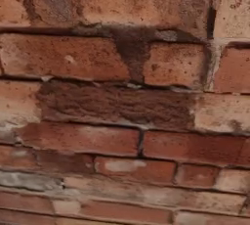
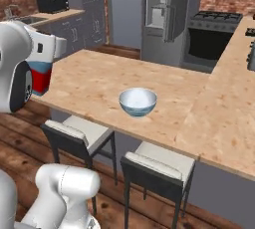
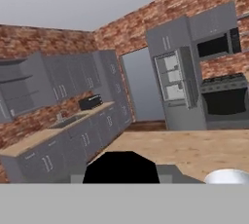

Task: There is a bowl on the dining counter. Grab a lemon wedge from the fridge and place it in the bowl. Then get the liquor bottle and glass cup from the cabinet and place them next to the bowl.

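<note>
Rough red brick wall (image 1: 125,101). Broad wood-grain counter (image 2: 99,81); tall grey fridge (image 2: 162,9) beyond, door open. Round pale bowl (image 2: 138,101) sits mid-counter. Flat-sided red bottle (image 2: 41,79) at the counter's left edge, gripper (image 2: 44,64) part-closed around it.

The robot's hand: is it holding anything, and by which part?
It appears to hold the liquor bottle from above, by its upper part near the black cap. The exact contact is hidden.
</note>
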Controlling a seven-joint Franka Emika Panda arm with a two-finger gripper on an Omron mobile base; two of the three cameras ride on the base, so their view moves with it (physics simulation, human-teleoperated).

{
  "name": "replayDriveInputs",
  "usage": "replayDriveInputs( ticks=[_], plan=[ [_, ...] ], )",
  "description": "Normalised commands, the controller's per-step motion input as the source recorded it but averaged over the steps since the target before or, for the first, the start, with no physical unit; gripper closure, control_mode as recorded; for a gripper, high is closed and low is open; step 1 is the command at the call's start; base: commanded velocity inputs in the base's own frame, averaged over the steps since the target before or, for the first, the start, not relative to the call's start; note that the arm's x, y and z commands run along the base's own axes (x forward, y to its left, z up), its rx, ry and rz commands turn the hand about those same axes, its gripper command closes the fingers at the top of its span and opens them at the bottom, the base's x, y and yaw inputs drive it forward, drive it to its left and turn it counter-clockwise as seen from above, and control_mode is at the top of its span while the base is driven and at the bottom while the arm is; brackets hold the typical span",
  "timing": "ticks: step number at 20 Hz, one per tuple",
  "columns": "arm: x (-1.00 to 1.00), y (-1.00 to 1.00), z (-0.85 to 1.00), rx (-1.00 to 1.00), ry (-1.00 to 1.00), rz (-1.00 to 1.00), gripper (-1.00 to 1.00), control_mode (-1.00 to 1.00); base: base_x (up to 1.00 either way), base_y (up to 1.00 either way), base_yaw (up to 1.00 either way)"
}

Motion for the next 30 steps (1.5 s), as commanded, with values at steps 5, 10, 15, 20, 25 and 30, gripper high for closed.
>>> replayDriveInputs(
  ticks=[5,10,15,20,25,30],
  plan=[
    [0.0,0.0,0.0,0.0,0.0,0.0,1.0,1.0,0.15,-0.75,-0.2],
    [0.0,0.0,0.0,0.0,0.0,0.0,1.0,1.0,0.53,-0.21,-0.36],
    [0.0,0.0,0.0,0.0,0.0,0.0,1.0,1.0,0.65,-0.08,-0.27],
    [0.0,0.0,0.0,0.0,0.0,0.0,1.0,1.0,0.79,-0.1,-0.18],
    [0.0,0.0,0.0,0.0,0.0,0.0,1.0,1.0,0.85,-0.14,-0.14],
    [0.03,0.0,-0.13,-0.01,0.0,0.0,1.0,-1.0,0.14,-0.01,-0.01]
  ],
)
